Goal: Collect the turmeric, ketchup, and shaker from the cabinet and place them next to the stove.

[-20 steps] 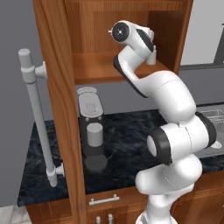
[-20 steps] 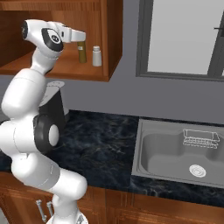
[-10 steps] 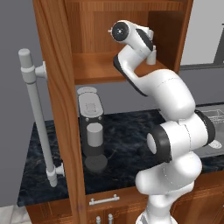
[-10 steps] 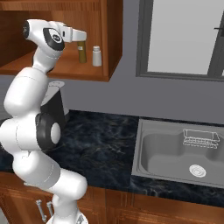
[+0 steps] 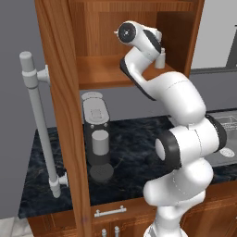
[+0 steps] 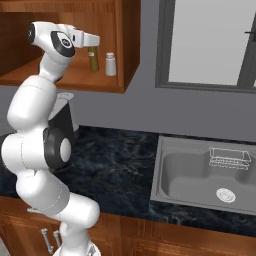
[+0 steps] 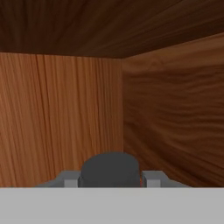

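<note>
My hand (image 7: 110, 179) is open around the turmeric (image 6: 93, 61), an olive bottle whose dark cap sits between my fingertips (image 7: 151, 178). It stands upright on the shelf inside the open cabinet (image 6: 127, 45) (well above the dark surface (image 6: 115, 150)). Just beside it, toward the cabinet's side wall, stands the white shaker (image 6: 110, 65), apart from the bottle. Beyond both are the wooden back panel and corner.
</note>
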